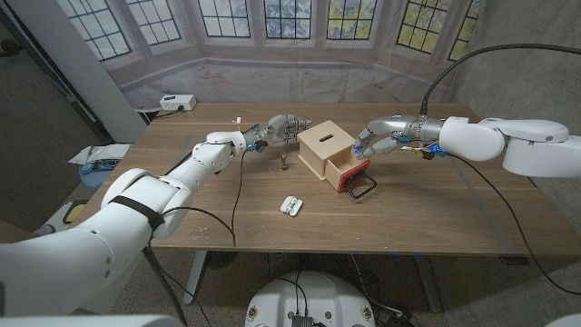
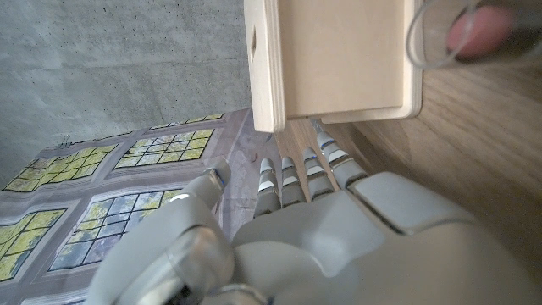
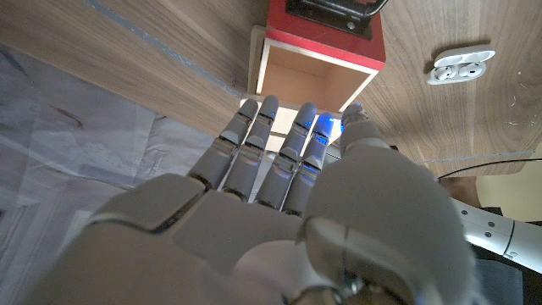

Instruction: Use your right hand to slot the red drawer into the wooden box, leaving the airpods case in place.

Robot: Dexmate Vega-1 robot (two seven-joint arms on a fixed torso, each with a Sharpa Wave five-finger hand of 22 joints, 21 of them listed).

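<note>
Airpods case lies before the part-open red drawer; both hands' fingers open.

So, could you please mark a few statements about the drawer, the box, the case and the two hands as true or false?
1. The red drawer sticks partly out of the wooden box. True.
2. The right hand holds the airpods case. False: the case lies alone on the table, in front of the box.
3. The drawer's black handle faces the table's near edge. True.
4. The left hand is on the drawer's side of the box. False: it is at the opposite side.
5. The airpods case is white. True.
</note>
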